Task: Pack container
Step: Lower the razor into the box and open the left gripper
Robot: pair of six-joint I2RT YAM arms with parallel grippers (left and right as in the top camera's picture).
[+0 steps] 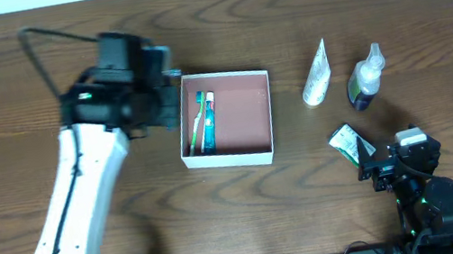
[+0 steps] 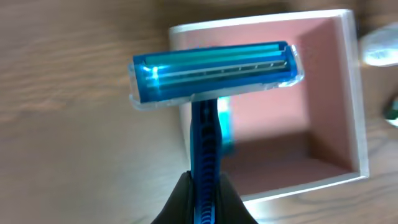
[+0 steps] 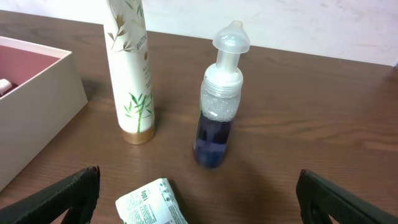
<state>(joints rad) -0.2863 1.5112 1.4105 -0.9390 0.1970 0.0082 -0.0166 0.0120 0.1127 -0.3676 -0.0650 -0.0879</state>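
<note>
The container, a shallow square box with white walls and a pink-brown inside, sits mid-table and holds a toothbrush and tube along its left wall. My left gripper is shut on a blue razor by its handle, its jaws above the container's left edge. My right gripper is open and empty near the table's front right, just to the right of a small white packet, which also shows in the right wrist view.
A white tube with leaf print and a pump bottle with blue liquid stand right of the container; both show in the right wrist view, tube and bottle. The container's corner is at left.
</note>
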